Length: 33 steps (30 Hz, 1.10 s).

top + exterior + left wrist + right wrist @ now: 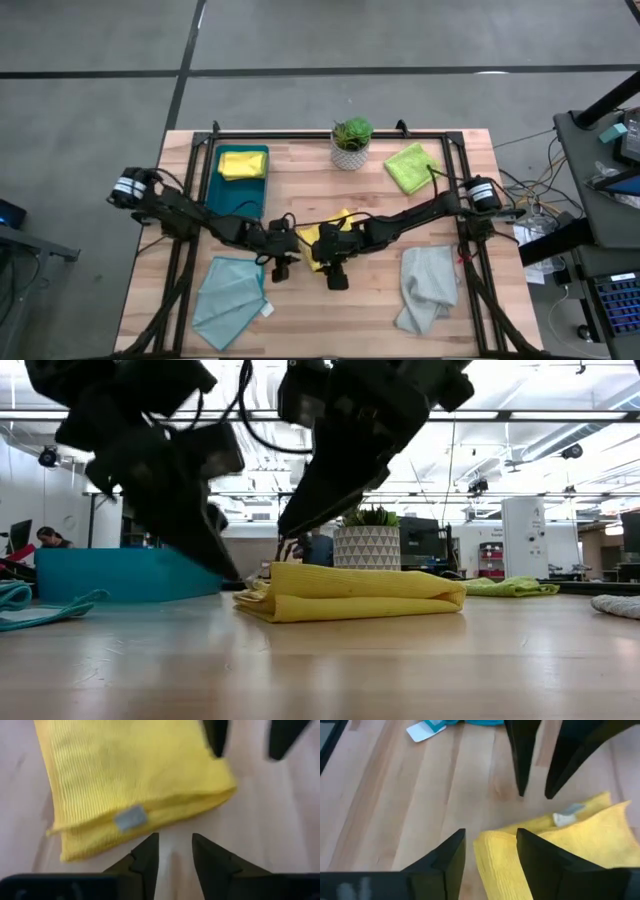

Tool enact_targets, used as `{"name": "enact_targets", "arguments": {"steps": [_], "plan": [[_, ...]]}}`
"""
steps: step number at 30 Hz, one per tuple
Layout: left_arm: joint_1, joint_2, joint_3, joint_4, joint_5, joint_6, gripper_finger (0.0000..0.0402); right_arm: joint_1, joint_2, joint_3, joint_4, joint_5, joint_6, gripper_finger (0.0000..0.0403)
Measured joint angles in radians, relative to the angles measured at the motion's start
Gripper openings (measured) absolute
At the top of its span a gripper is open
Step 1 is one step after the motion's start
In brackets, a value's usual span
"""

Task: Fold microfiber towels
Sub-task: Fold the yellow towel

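1. At the centre of the light wooden slatted desk (300, 180) lies a folded yellow ribbed microfiber towel (355, 592), flat, layered, with a small grey tag (131, 818) on its edge.
2. Left claw (280, 268) sits low just beside the towel's edge; its fingers (146, 856) are spread apart, nothing between them.
3. Right claw (335, 278) is at the towel's other side; its fingers (451, 854) are spread, straddling a towel corner without pinching it.
4. Second yellow cloth (242, 163) lies folded inside the rigid dark teal plastic tray (215, 190), at the far left of the desk.
5. Lime green cloth (411, 166) is at the far right, near the small potted green plant in a white patterned pot (351, 143).
6. Light teal cloth with white tag (230, 300) is spread at the near left.
7. Pale grey cloth (427, 286) lies rumpled at the near right.
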Motion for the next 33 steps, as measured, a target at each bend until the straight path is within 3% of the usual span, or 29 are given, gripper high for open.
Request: {"name": "enact_targets", "arguments": {"steps": [5, 10, 13, 21, 27, 33], "plan": [[0.000, -0.070, 0.005, 0.021, -0.078, 0.063, 0.0092, 0.000, -0.036, -0.001, -0.054, 0.070, -0.035, 0.0104], [0.014, -0.047, 0.005, 0.073, -0.214, 0.113, 0.0039, 0.001, -0.020, -0.011, -0.011, 0.077, -0.040, 0.0019], [0.027, 0.001, 0.004, 0.100, -0.220, 0.113, 0.0007, 0.003, 0.002, -0.034, 0.026, 0.077, -0.022, 0.0014], [0.040, 0.149, 0.011, 0.175, -0.301, 0.107, 0.0001, 0.003, 0.080, -0.071, 0.178, 0.073, 0.012, 0.0009], [0.040, 0.149, 0.008, 0.064, -0.261, 0.094, 0.0001, 0.007, 0.144, -0.070, 0.250, -0.008, 0.023, 0.0009], [0.040, 0.117, 0.007, -0.021, -0.236, 0.052, 0.0001, 0.005, 0.173, -0.068, 0.281, -0.023, 0.046, 0.0009]]}}
